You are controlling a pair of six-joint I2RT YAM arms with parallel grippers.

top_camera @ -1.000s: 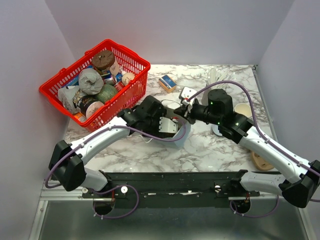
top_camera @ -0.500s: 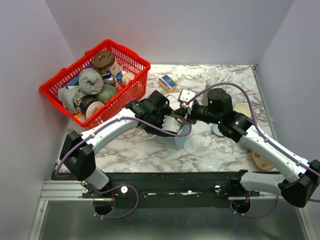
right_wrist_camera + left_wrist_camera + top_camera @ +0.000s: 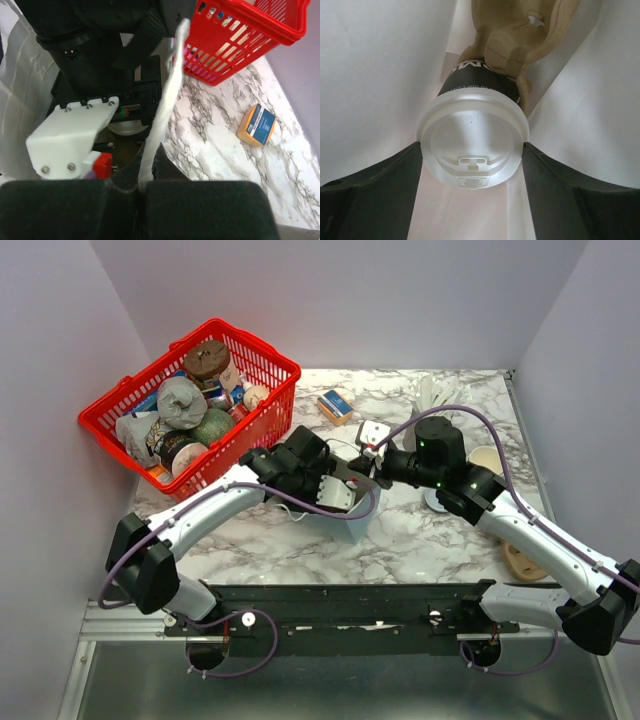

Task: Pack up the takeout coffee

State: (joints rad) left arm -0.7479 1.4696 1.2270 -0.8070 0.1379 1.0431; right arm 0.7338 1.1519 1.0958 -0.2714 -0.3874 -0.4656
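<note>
On the black body of the takeout coffee (image 3: pixel 472 145) white letters are printed. Only "SM" can be read at the top, and the smaller line under it is too fine. The raised marks on its white lid (image 3: pixel 470 125) cannot be read either.

The cup is shown only by the left wrist view. It is deep inside the white bag (image 3: pixel 350 523), which stands about the middle of the table (image 3: pixel 420 545). The cup is placed against a brown pulp carrier (image 3: pixel 520 35), and bag walls are close on both sides. The left gripper (image 3: pixel 338 492) is inside the bag mouth. Its 2 fingers (image 3: pixel 395 175) are spread wide, 1 against each side of the lid rim, and they are letting the cup go.

In the right wrist view the right gripper (image 3: pixel 145 182) is seen fully closed on the white cord handle of the bag. An orange and blue box (image 3: pixel 256 125) is seen there too, but its label is too small to read.

The top view shows the red basket (image 3: pixel 270 425), full of goods, at the far left corner. A cream cup (image 3: pixel 487 458) is near the right edge. Bare marble is left between the bag and the near edge.
</note>
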